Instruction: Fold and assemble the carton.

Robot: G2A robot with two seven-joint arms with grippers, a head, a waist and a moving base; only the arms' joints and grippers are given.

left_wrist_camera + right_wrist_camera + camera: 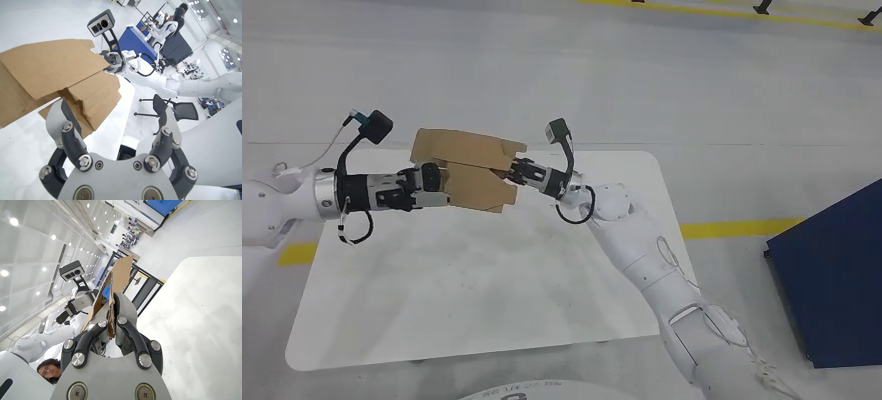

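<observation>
Carton held up over the table, pinched at one end, free at the other.
My right gripper [112,306] is clenched on a flap edge of the carton [467,165] and holds it clear of the table [492,300], I judge so the panels have room to swing. My left gripper [111,106] sits at the opposite end, fingers spread wide and gripping nothing, one finger just beside a ragged lower flap, well placed to push that flap into its fold.
</observation>
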